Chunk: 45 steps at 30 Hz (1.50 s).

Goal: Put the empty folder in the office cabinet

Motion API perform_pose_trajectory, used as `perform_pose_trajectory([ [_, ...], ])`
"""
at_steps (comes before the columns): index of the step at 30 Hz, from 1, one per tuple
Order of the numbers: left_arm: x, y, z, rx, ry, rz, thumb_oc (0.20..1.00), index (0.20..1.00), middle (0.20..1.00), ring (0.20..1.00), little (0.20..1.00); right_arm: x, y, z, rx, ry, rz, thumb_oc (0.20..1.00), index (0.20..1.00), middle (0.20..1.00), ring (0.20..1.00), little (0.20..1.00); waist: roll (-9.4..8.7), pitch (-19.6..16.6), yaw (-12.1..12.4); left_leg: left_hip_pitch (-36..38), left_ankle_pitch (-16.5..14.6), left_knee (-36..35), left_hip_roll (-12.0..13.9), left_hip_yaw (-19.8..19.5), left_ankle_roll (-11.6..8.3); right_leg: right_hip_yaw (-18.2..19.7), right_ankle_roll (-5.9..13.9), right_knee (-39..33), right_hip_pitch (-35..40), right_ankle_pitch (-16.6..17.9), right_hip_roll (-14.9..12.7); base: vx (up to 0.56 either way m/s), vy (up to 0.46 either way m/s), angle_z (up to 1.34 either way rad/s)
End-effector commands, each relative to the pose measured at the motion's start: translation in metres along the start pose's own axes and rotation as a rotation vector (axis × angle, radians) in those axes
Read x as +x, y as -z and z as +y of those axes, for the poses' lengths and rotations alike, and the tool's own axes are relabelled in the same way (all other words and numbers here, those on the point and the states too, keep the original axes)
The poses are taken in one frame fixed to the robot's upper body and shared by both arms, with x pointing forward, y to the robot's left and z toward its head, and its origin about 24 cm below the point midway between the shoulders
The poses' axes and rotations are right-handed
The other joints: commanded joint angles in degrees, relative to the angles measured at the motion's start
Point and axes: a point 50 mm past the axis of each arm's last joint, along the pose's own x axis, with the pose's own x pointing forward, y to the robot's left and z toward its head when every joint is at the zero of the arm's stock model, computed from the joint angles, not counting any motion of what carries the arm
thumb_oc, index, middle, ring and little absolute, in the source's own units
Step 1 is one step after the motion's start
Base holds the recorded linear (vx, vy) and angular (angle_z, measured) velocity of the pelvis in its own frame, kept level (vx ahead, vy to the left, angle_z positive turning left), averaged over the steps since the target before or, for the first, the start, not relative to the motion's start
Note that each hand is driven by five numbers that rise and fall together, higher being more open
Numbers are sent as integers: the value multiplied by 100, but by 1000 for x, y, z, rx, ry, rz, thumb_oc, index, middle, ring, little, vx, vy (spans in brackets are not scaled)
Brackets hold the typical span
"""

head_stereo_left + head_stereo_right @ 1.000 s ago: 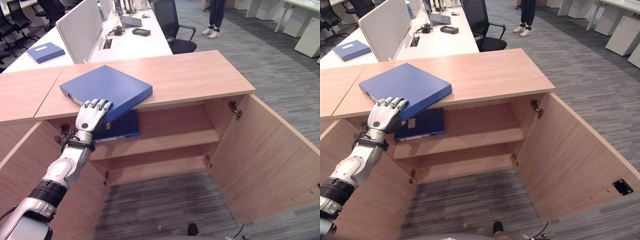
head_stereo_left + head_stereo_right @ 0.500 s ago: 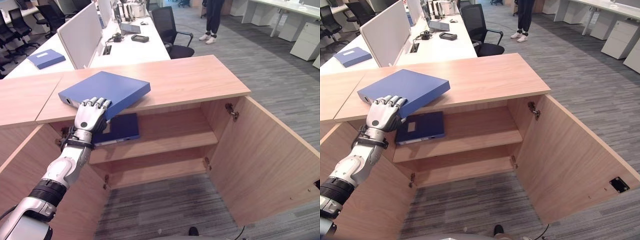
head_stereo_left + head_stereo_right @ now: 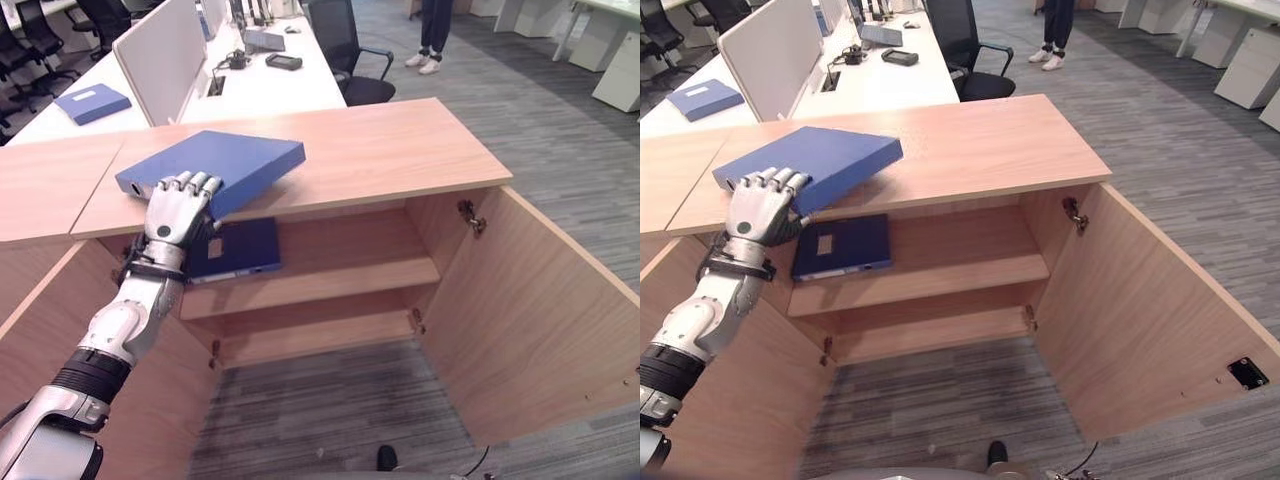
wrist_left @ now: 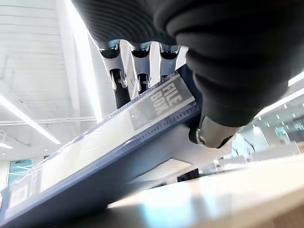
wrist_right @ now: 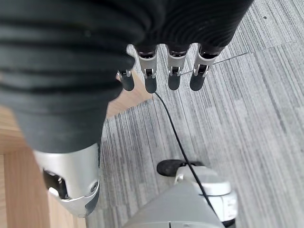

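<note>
- Left hand (image 3: 176,207) is clamped on the near-left corner of the blue folder (image 3: 222,165), fingers on top, thumb beneath.
- Folder is tilted, near edge lifted off the cabinet (image 3: 380,150) top, at its front left.
- Second blue folder (image 3: 236,249) is lying on the upper shelf.
- Right hand (image 5: 161,71) is held relaxed over the floor, gripping nothing.

The folder (image 3: 222,165) was plain blue, like a second folder (image 3: 240,250) and a third (image 3: 91,102). The cabinet (image 3: 380,160) was light wood. The carpet (image 3: 560,150) was grey, striped. The desk (image 3: 270,90) was white, the chair (image 3: 345,40) black.
</note>
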Motion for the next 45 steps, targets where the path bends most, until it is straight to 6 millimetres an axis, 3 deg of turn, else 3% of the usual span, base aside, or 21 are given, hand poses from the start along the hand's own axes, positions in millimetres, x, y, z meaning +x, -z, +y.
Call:
perform_pose_trajectory([
  [1, 50, 19, 69, 44, -283, 7, 200, 200, 200, 200, 200, 3, -21, 2, 56, 9, -44, 1000, 1000, 1000, 1000, 1000, -100, 96, -69, 96, -401, 69, 6, -131, -165, -116, 703, 96, 747, -877, -508, 0, 0, 0],
  [8, 66, 23, 109, 38, -416, -22, 200, 200, 200, 200, 200, 4, -22, 4, 28, -6, -41, 1000, 1000, 1000, 1000, 1000, -51, 57, -38, 52, -365, 69, -20, -181, -159, -126, 694, 95, 732, -869, -525, -4, -5, 4],
  [21, 59, 22, 164, -219, -681, -48, 200, 200, 200, 200, 200, 4, -27, 5, -56, -5, -66, 1000, 1000, 1000, 1000, 1000, -17, 13, 107, 5, -331, 69, -52, -316, -164, -268, 665, 115, 791, -900, -530, 2, -6, 2],
  [29, 51, 16, 185, -356, -792, -98, 200, 200, 200, 200, 200, 4, -35, 7, -59, -12, -90, 1000, 1000, 1000, 1000, 1000, -8, -10, 190, -32, -311, 69, -61, -439, -160, -354, 630, 125, 826, -932, -517, 9, -15, 9],
  [38, 50, 9, 191, -481, -811, -142, 200, 200, 200, 200, 200, 4, -40, 8, -75, -19, -111, 1000, 1000, 1000, 1000, 1000, 6, -23, 239, -64, -288, 69, -65, -520, -162, -429, 615, 123, 855, -953, -499, 1, -6, 2],
  [45, 40, -2, 193, -830, -751, -266, 200, 200, 200, 200, 200, 4, -47, 11, -60, -56, -134, 1000, 1000, 1000, 1000, 1000, 6, -10, 294, -106, -255, 69, -69, -546, -153, -448, 605, 116, 838, -940, -508, -15, -11, 5],
])
